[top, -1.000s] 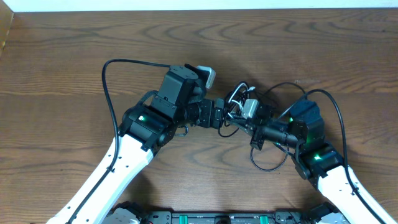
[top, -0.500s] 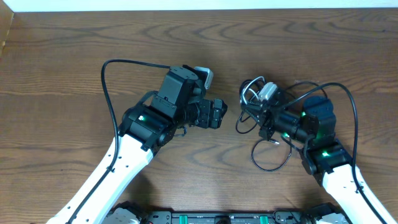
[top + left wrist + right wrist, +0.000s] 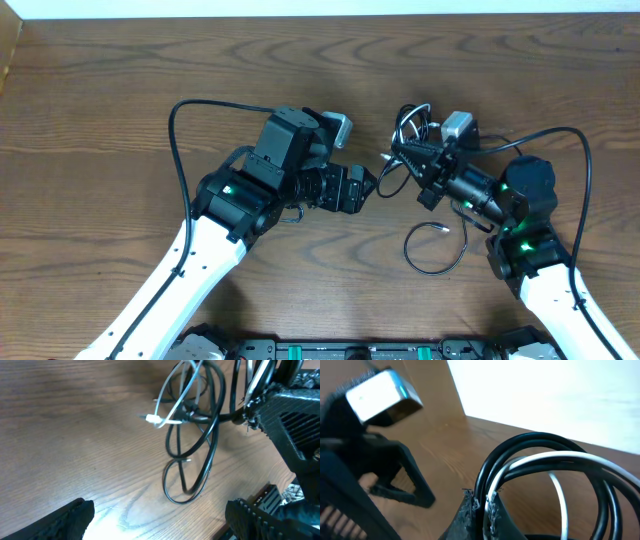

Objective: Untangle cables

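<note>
The cables (image 3: 411,122) are a bunch of black loops with one white cord, and my right gripper (image 3: 402,151) is shut on them, holding them off the table. In the right wrist view the black and white strands (image 3: 535,457) run up from between the closed right gripper (image 3: 482,506) tips. The left wrist view shows the hanging loops (image 3: 192,447) and the white cord's plug end (image 3: 154,420), well ahead of my left gripper (image 3: 160,522). That left gripper (image 3: 371,187) stands open and empty, just left of the bunch. One black loop (image 3: 437,267) trails on the table.
Thick black arm cables arch over both arms (image 3: 175,150) (image 3: 580,170). The wooden table (image 3: 120,80) reaches to a pale wall edge at the far side. My left arm's wrist camera (image 3: 380,392) shows close to the bunch.
My right gripper has pulled the cable bunch right and toward the far side, away from the left gripper. The left gripper stayed open and barely moved.
</note>
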Action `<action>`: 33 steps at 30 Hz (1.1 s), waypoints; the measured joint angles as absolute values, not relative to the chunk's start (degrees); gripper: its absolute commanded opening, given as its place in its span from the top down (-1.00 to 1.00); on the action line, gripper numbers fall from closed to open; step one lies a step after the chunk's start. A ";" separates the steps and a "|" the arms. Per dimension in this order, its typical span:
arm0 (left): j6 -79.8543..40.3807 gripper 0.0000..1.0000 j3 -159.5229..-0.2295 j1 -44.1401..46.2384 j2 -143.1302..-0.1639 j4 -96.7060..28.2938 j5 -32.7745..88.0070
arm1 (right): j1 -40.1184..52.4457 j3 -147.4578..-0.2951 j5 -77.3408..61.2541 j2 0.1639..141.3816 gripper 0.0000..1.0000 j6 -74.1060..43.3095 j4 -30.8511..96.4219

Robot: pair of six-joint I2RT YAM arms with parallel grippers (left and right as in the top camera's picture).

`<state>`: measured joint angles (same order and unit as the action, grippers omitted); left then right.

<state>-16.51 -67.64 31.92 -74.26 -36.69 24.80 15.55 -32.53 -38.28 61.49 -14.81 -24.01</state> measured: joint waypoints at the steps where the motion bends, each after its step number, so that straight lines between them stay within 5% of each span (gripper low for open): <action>1: -16.53 -0.78 -67.64 31.92 -74.26 -36.23 25.02 | 15.55 -32.53 -38.46 61.49 0.98 -16.25 -24.40; 21: -16.53 -0.78 -67.64 31.94 -78.26 -32.25 24.93 | 15.55 -32.53 -42.52 61.49 0.98 -38.26 -37.56; 33: -16.51 -0.73 -67.64 31.94 -82.59 -33.26 3.55 | 15.55 -32.51 -46.63 61.52 0.98 -43.72 -42.41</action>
